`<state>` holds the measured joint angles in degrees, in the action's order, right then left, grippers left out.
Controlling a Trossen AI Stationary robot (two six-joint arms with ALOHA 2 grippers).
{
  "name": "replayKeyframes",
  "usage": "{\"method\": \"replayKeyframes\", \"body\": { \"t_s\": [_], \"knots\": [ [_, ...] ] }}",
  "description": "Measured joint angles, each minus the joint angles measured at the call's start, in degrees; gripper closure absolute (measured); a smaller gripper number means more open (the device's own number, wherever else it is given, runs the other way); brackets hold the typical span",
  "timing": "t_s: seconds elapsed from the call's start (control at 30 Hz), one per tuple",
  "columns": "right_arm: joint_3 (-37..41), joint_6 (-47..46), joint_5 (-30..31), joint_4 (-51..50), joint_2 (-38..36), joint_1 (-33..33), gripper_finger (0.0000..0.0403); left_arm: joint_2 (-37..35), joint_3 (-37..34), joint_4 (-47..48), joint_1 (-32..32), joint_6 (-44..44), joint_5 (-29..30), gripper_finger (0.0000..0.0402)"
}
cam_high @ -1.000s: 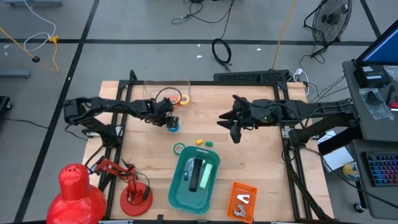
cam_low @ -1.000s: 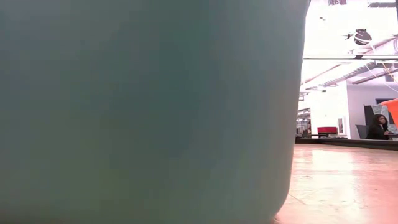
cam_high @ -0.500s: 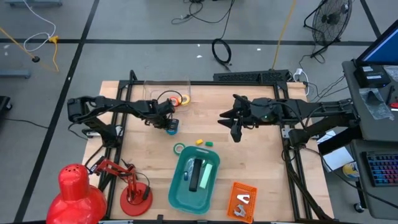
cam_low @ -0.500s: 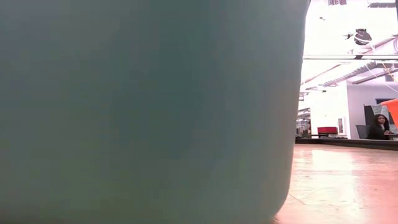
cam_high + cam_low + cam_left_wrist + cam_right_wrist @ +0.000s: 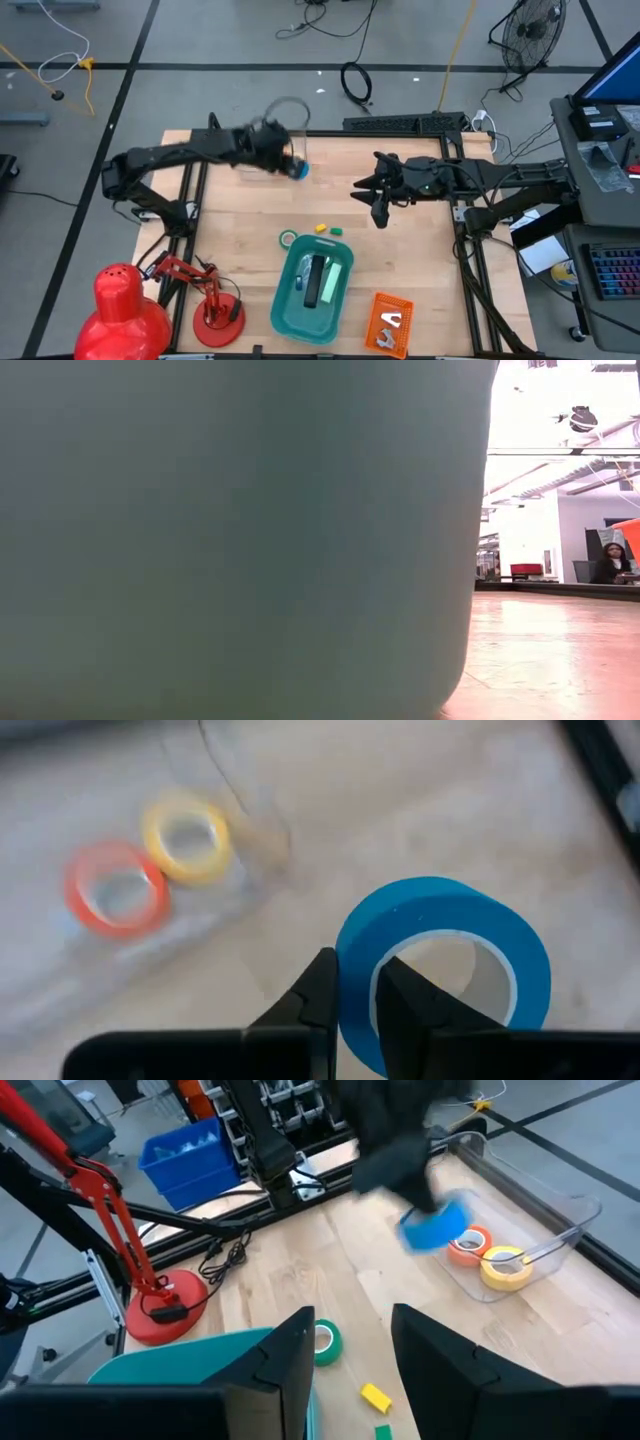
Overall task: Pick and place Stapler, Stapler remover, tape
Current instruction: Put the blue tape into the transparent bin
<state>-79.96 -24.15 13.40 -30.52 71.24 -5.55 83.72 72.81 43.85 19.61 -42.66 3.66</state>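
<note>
My left gripper (image 5: pixel 291 164) hangs above the table's far middle, shut on a blue tape roll (image 5: pixel 445 970). Just below it, an orange tape roll (image 5: pixel 117 888) and a yellow one (image 5: pixel 187 838) lie flat in a clear container (image 5: pixel 545 1240). A green tape roll (image 5: pixel 288 239) lies flat on the table by the teal bin (image 5: pixel 290 310). A dark stapler (image 5: pixel 315 282) lies in that bin. The stapler remover (image 5: pixel 390 324) rests on an orange tray (image 5: pixel 378 300) at the near right. My right gripper (image 5: pixel 378 208) hovers open right of centre, holding nothing. My left gripper pinches the blue roll's wall (image 5: pixel 356 982) with one finger (image 5: pixel 405 1005) inside the ring and the other (image 5: pixel 318 992) outside. The roll is lifted clear of the table and sticks out past the fingertips, its opening facing the wrist camera.
Small yellow (image 5: pixel 375 1398) and green (image 5: pixel 383 1432) blocks lie near the bin's far end. A red desk lamp (image 5: pixel 205 300) and a red dome (image 5: pixel 125 310) stand at the near left. The bin's wall (image 5: pixel 230 540) fills most of the low view.
My left gripper has shut on the blue roll, which lay on the table. It has lifted the roll clear and carried it up and toward the far edge, next to the clear container. My right gripper has stayed still.
</note>
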Motion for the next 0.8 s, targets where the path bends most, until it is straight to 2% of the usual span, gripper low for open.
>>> {"method": "replayKeyframes", "body": {
  "t_s": [0.1,0.17,0.37,0.6,0.8],
  "knots": [
    [0.0,0.01,0.01,0.19,0.0,0.01,0.0275,0.88,6.55,6.51,4.76,3.49,2.49,0.0362],
    [0.0,0.01,0.01,0.33,0.0,0.01,0.0275,1.65,8.96,8.95,8.93,4.73,2.08,0.0362],
    [0.0,-0.28,-0.01,0.33,0.0,-0.02,0.0275,6.66,9.55,16.91,19.57,7.37,-1.38,0.0362],
    [0.0,-0.95,-0.13,0.33,0.0,-0.05,0.0275,15.22,9.53,17.62,24.49,11.53,-2.45,0.0362],
    [0.0,-1.96,-0.16,0.31,0.0,-1.26,0.0275,20.46,9.53,17.15,25.55,12.99,1.23,0.0362]
  ]
}}
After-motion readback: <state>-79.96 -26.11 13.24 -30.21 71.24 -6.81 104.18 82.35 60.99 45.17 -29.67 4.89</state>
